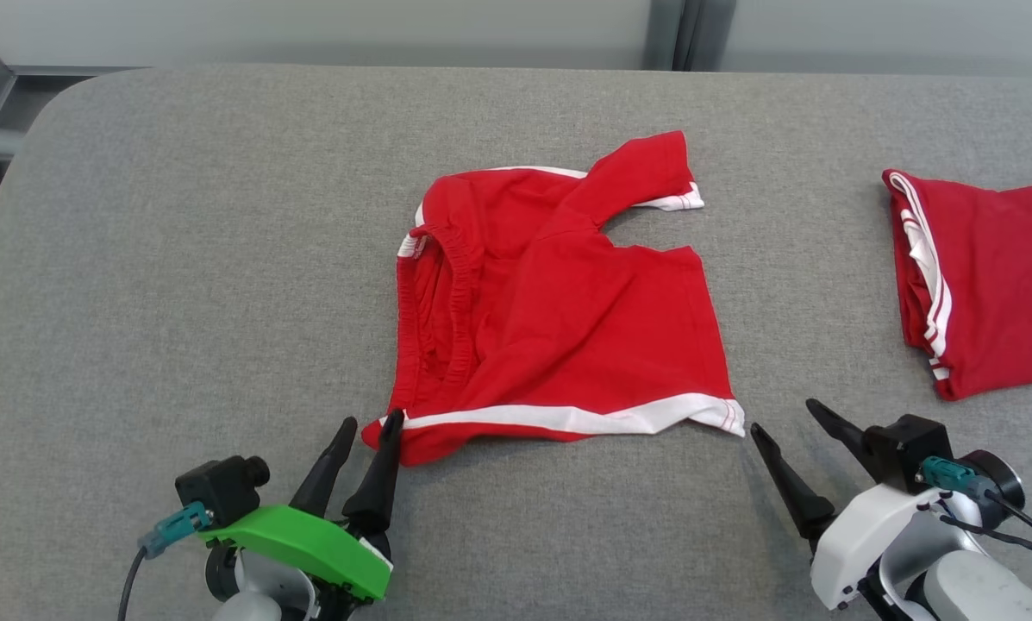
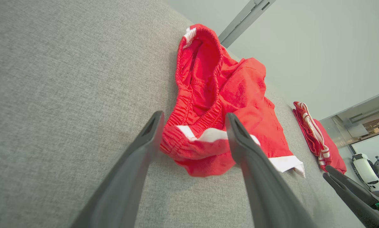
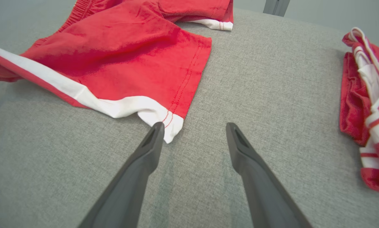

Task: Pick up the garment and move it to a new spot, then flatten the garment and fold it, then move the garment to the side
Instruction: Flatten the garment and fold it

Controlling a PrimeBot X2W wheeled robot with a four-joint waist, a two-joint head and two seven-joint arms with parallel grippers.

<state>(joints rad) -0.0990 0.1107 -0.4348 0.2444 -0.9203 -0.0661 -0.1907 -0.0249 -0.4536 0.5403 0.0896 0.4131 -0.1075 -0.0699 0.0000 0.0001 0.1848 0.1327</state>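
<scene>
Seems past the first step: shorts (image 1: 567, 302) set down about mid-worktop (image 1: 179, 259), held by neither hand. Left to do, as far as can be judged: flatten, fold, move to the side. Not flat yet: waistband (image 1: 462, 285) gaping open at the left end, far leg (image 1: 636, 172) twisted over itself, near edge wavy.

At the near left corner of the shorts, left hand (image 1: 371, 420), fingers (image 2: 140, 152) spread wide, the waistband corner lying loose between them, pinching nothing. Just beside the near right corner, right hand (image 1: 781, 416), also spread and empty. One fingertip (image 3: 154, 136) at the white tip of the hem; touching or not, cannot tell.

Soft thin red jersey, limp, with shallow creases. Broad white band (image 1: 567, 418) along the near edge, white cuffs at the leg ends, double rows of stitching at the hem. Waistband gathered on elastic, puckered.

Worktop in grey woven cloth, a little rough, with a rounded corner.

Well apart to the right of the shorts, second garment (image 1: 990, 276): same red with thin white stripes, folded into a thick bundle.
</scene>
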